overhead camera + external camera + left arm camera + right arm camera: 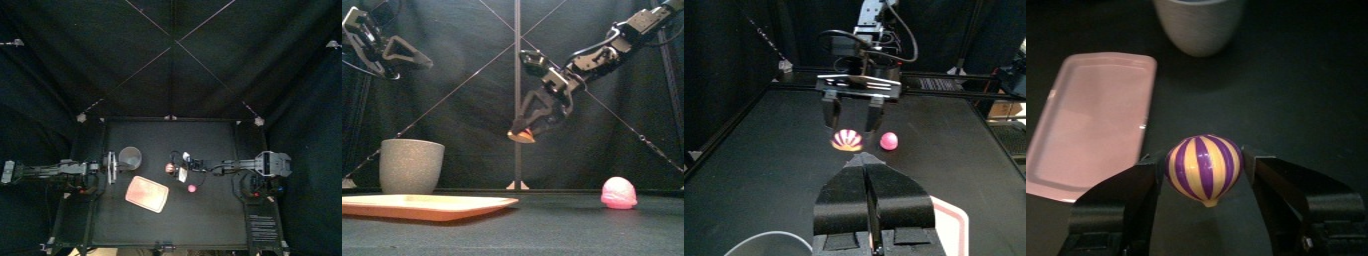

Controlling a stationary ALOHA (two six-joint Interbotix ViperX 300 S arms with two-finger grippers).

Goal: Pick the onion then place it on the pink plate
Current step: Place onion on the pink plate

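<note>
My right gripper [1205, 166] is shut on the striped toy onion [1205, 168], which sits between its jaws with the pointed tip down. It hangs well above the table's middle [523, 133], with the onion [846, 139] off the surface. The flat pink plate [148, 193] lies at the front left, low and wide in the front view [425, 205], and below and to one side of the onion in the right wrist view [1093, 120]. My left gripper [871, 172] is shut and empty, held high at the left [382, 50].
A tall grey speckled cup [410, 165] stands behind the plate at the left [131, 154]. A small pink toy [619, 192] sits on the table right of the middle [193, 187].
</note>
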